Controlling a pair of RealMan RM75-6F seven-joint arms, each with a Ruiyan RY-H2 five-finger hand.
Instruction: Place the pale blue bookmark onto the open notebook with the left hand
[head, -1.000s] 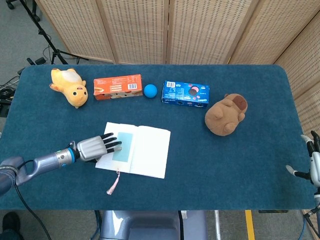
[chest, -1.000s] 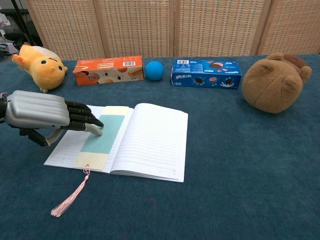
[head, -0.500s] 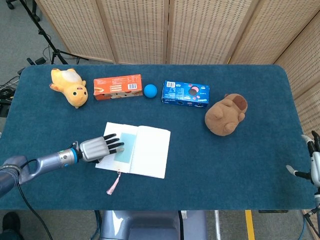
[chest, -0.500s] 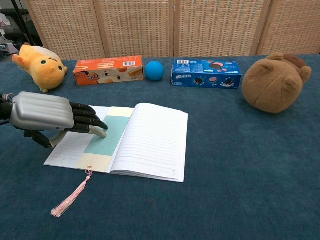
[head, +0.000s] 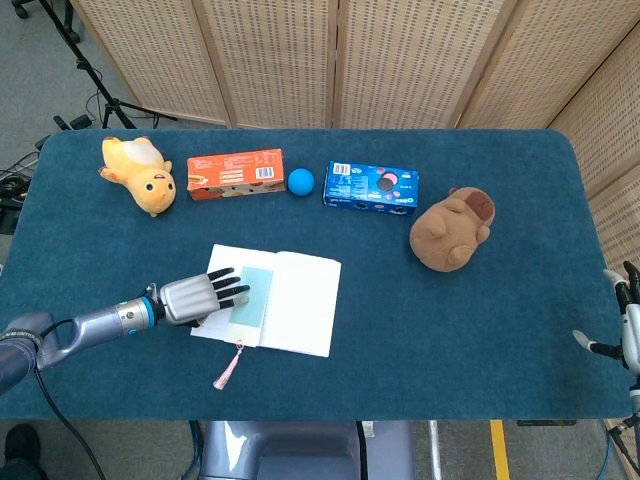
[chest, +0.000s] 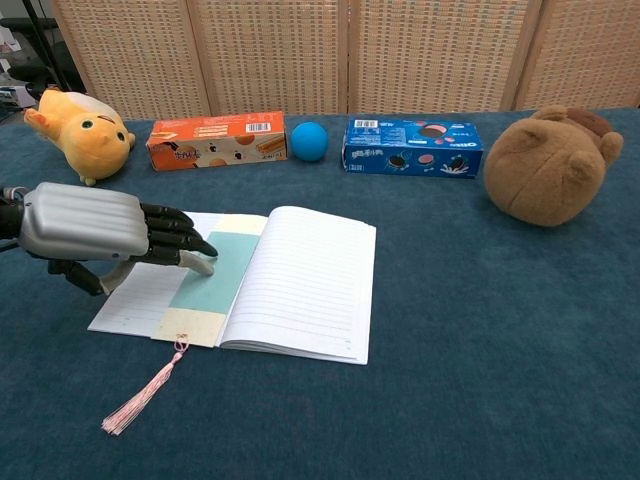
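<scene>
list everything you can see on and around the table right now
table: 1, dark blue, centre
open notebook: 1, white, front left
bookmark: 1, pale blue, on notebook's left page; pink tassel trails off front edge
hamster plush: 1, yellow, back left
snack box: 1, orange, back
ball: 1, blue, between boxes
cookie box: 1, blue, back centre
plush: 1, brown, right
left hand: 1, silver, fingers over bookmark's left edge
right hand: 1, off table's right edge

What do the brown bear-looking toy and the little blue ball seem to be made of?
The brown toy looks like soft plush fabric: a fuzzy, matte surface with rounded, stuffed bulges. The blue ball looks smooth and evenly coloured with a faint sheen, probably rubber or plastic; the pictures cannot settle which.
</scene>
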